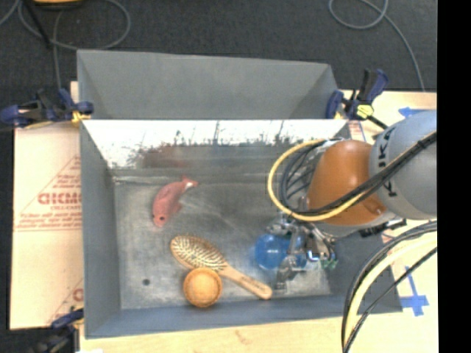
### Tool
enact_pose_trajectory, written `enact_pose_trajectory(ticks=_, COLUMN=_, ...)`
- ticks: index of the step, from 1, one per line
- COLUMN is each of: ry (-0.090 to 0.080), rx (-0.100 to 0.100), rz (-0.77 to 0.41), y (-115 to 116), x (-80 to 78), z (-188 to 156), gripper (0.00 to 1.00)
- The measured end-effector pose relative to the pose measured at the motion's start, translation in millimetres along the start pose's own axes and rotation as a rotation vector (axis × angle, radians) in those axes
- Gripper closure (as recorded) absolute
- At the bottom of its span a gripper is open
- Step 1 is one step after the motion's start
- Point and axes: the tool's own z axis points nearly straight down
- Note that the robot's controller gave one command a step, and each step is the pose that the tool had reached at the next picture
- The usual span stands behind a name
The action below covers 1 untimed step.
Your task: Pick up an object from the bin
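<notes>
One camera looks down on the whole grey bin (206, 90), tilted slightly (its far wall faces us), arm (412, 171) at right.

Looks like you're in a robotics lab, not a home or a shop. You've got an industrial robot arm (416, 171) with an orange cover (342, 179) and fat looped cables (274, 175) reaching into a grey metal bin (96, 219). It all sits on dark carpet (221, 13) with loose cords (357, 26) trailing around. The bin holds mismatched odds and ends: a wooden hairbrush (200, 253), a pink fish-like toy (168, 201) and an orange ball (202, 287).
</notes>
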Motion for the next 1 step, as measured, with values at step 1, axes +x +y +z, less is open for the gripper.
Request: enact_pose_trajectory(ticks=1, ry=-0.001, rx=-0.003, rz=0.091, y=4.0, x=22.2, z=-2.9, gripper=1.00)
